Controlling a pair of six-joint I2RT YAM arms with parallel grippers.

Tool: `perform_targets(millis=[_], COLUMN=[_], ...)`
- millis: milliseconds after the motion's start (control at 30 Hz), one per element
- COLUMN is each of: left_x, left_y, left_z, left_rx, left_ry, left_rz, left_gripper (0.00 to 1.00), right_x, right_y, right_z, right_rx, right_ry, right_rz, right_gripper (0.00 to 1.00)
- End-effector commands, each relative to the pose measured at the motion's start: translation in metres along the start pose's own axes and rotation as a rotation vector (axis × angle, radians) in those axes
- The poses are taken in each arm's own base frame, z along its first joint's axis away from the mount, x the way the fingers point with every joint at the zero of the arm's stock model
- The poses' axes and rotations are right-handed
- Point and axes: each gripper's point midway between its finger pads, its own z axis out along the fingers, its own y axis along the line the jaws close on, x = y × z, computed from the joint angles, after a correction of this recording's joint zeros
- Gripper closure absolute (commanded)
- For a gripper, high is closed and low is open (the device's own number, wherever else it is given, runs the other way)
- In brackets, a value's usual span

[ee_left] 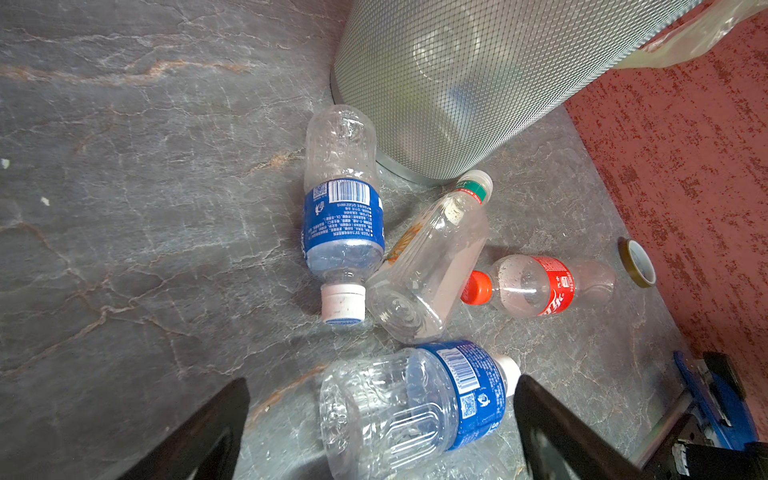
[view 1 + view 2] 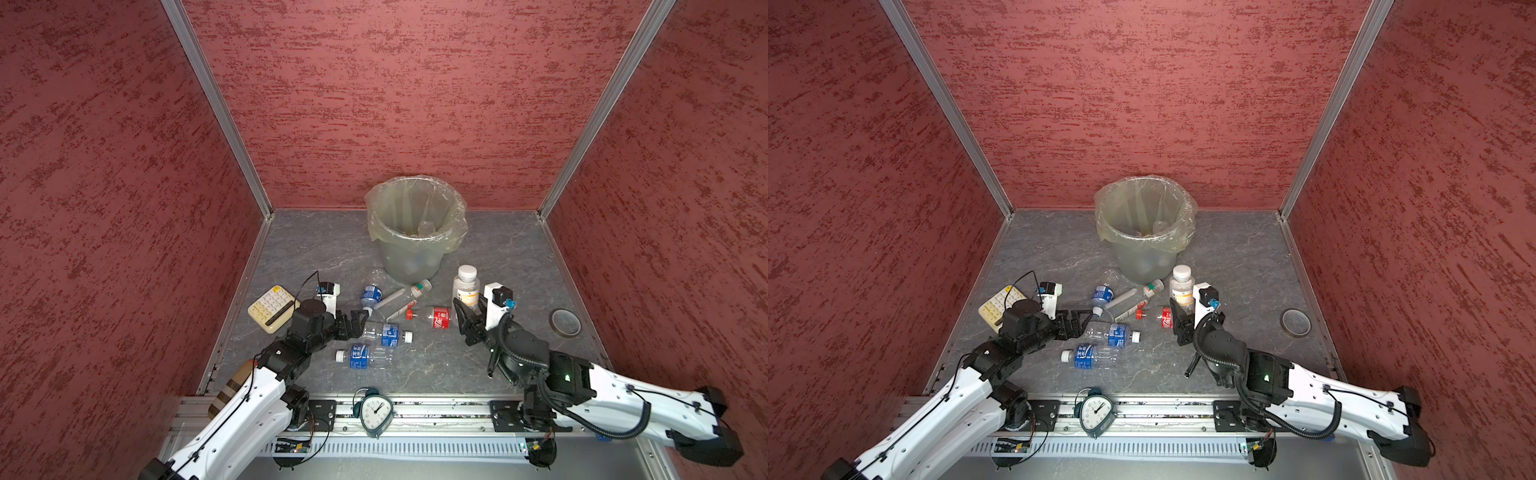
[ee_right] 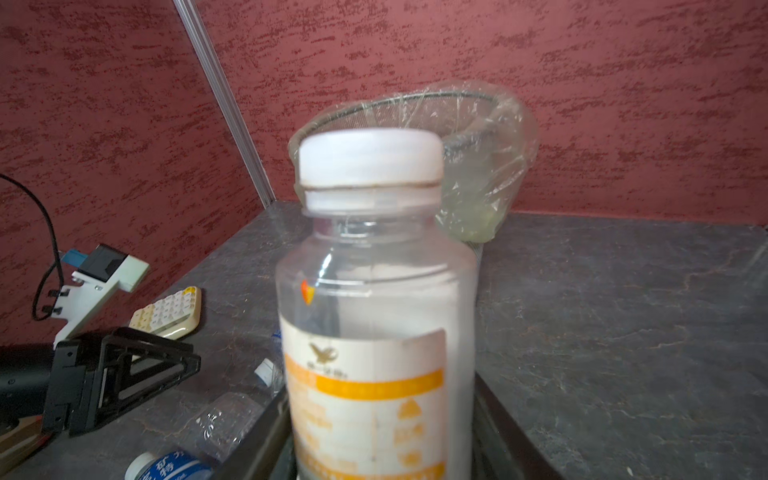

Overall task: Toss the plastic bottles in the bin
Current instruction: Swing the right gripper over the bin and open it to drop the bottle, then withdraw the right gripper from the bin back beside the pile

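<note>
- The bench (image 2: pixel 519 249) carries everything but the bottle I hold. The bin (image 2: pixel 409 262) stands at its far middle, bag folded over the rim, and I place all else from it.
- My right gripper (image 2: pixel 469 307) is clenched on the yellow-labelled bottle (image 2: pixel 466 286), which is white-capped, upright and held well above the bench in front of the bin on my right. Its base is off the bench.
- My left gripper (image 2: pixel 358 322) is released and wide, well short of the bin on my left. In the left wrist view the clear base of a blue-labelled bottle (image 2: pixel 386 334) lies between its fingers, ungripped.
- Loose bottles lie in front of the bin. A second blue-labelled bottle (image 2: pixel 371 293) is just beside its foot, with the green-capped bottle (image 2: pixel 401 301) next to it. The red-labelled bottle (image 2: pixel 434 318) is farther out, and a third blue-labelled bottle (image 2: pixel 361 357) is farthest from the bin.
- I judge the step in hand to be my right arm's carry to the bin. Next I must raise the bottle clear of the rim, bring it over the mouth, then let go. My left gripper needs to settle around its bottle's body and close.
</note>
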Motion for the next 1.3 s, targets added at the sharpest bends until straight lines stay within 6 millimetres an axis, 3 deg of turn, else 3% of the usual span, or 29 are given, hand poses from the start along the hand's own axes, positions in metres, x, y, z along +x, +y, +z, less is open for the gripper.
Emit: perform_targets(millis=[0, 100, 267, 367, 400, 467, 633, 800, 933, 967, 1100, 1267], left_x=[0.002, 0.002, 0.001, 0.0, 0.0, 0.0, -0.001, 0.0, 0.0, -0.001, -0.002, -0.001], left_y=[0.0, 0.0, 0.001, 0.003, 0.003, 0.004, 0.005, 0.004, 0.004, 0.005, 0.005, 0.005], left_z=[0.002, 0.002, -0.003, -0.007, -0.008, -0.01, -0.014, -0.01, -0.009, -0.009, -0.008, -0.005], left_rx=[0.012, 0.013, 0.014, 0.011, 0.011, 0.009, 0.013, 0.016, 0.014, 0.012, 0.009, 0.002], left_ry=[0.001, -0.003, -0.027, -0.046, -0.05, -0.057, -0.078, -0.06, -0.054, -0.056, -0.054, -0.035], left_rz=[0.016, 0.018, 0.016, 0.013, 0.012, 0.009, 0.004, 0.002, 0.003, 0.002, 0.002, 0.001], left_gripper=[0.01, 0.01, 0.01, 0.01, 0.01, 0.01, 0.01, 0.01, 0.01, 0.01, 0.01, 0.01], right_x=[-0.074, -0.118, -0.178, -0.196, -0.186, -0.186, -0.196, -0.209, -0.203, -0.209, -0.198, -0.168], right_y=[0.0, 0.001, -0.012, -0.011, -0.016, -0.022, -0.029, -0.029, -0.033, -0.034, -0.04, -0.057], right_z=[0.004, 0.034, 0.127, 0.188, 0.214, 0.231, 0.225, 0.203, 0.191, 0.18, 0.167, 0.142], right_rx=[0.068, 0.08, 0.059, 0.022, 0.037, 0.05, 0.061, 0.051, 0.061, 0.062, 0.071, 0.111], right_ry=[-0.165, -0.197, -0.188, -0.14, -0.098, -0.08, -0.104, -0.129, -0.124, -0.141, -0.136, -0.136], right_rz=[0.009, -0.003, 0.03, 0.041, 0.04, 0.046, 0.059, 0.051, 0.047, 0.05, 0.053, 0.078], right_gripper=[0.71, 0.71, 0.67, 0.46, 0.36, 0.18, 0.04, 0.02, 0.01, 0.02, 0.01, 0.01])
